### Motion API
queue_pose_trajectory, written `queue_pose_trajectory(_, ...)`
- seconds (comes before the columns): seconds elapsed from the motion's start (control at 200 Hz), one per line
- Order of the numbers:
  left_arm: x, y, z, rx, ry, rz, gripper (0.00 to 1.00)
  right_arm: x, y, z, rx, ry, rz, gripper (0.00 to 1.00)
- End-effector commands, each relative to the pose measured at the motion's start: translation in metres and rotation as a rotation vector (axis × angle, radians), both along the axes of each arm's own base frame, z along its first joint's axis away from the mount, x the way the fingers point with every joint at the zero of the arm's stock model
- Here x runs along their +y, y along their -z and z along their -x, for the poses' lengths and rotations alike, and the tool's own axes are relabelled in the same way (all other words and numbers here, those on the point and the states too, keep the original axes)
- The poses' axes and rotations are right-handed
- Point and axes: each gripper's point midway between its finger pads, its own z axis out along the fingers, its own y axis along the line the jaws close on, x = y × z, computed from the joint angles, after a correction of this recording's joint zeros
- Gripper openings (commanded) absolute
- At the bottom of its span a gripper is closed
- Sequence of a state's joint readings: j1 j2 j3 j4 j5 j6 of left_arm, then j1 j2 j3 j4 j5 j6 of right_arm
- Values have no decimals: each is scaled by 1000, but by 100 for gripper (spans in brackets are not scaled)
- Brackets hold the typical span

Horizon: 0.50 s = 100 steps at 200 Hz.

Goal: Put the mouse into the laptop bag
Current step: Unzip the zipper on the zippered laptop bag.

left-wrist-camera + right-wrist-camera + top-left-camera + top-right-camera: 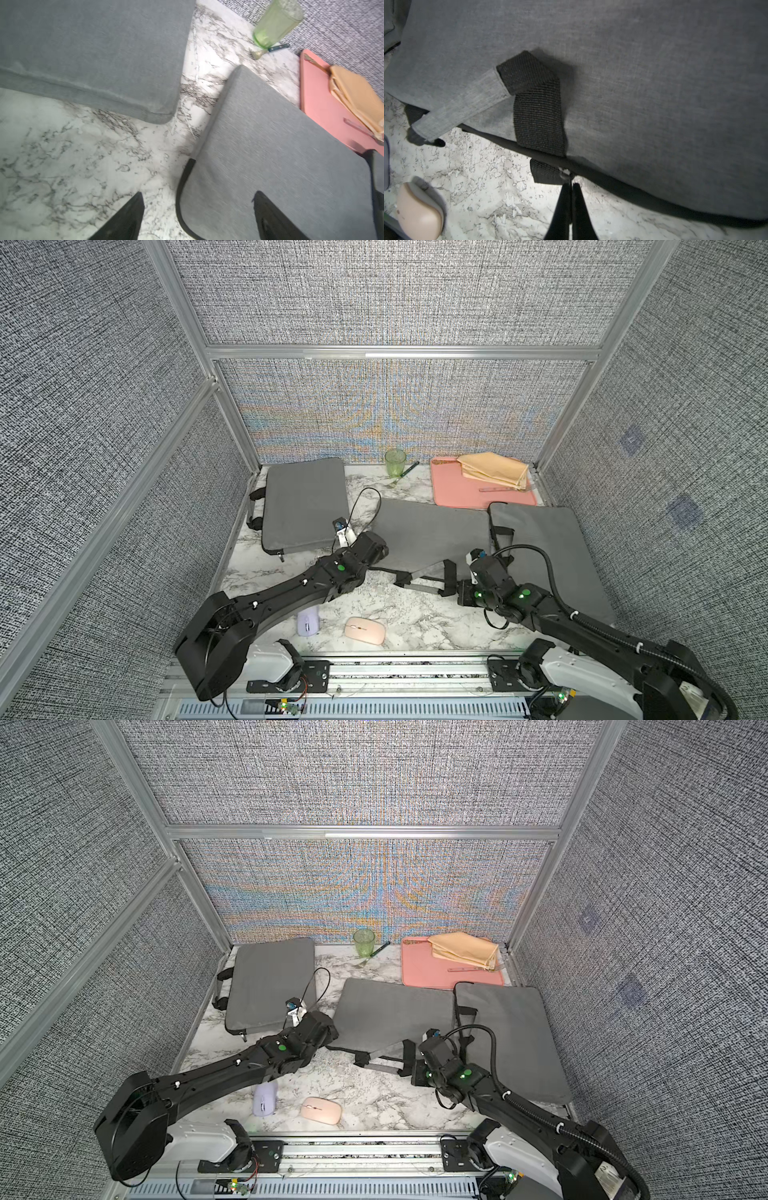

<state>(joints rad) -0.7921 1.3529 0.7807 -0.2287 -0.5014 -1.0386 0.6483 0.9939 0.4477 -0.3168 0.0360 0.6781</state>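
A pink mouse [365, 630] and a lilac mouse [308, 620] lie near the table's front edge, the lilac one partly under my left arm. The middle grey laptop bag [428, 535] lies flat, its handle [428, 578] toward the front. My left gripper [199, 195] hangs open over that bag's near left corner, one finger above the marble and one above the fabric, holding nothing. At the bag's front edge my right gripper [572, 186] is shut on the zipper pull [565, 172], just below the black handle strap [538, 116]. The pink mouse [419, 209] shows beside it.
Another grey bag [305, 506] lies at the back left and a further one [548, 556] at the right, under my right arm. A green cup [395, 462] and a fork [401, 477] are at the back. A pink tray [457, 493] holds a tan cloth [494, 470].
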Motion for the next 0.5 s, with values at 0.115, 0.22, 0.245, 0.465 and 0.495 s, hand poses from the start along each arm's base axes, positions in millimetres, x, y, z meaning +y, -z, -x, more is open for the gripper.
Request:
queue_pose_trajectory(0.115,-28,35,-17,94,148,41,82,-21,10,-1,14,77,38,0)
queue_pose_trajectory(0.22,-59,46,-23,129,231,124,80,-21,11,-1,20,79,14,0)
queue_pose_trajectory(0.245,-68,48,-24,148,250,146,79,-18,10,0,23,63,4,0)
queue_pose_trajectory(0.465,-137,65,-28,247,431,328,40,19,-9,4,-10,-76,-94,0)
queue_pose_trajectory(0.495,-140,68,-28,252,433,338,35,24,-12,3,-19,-90,-91,0)
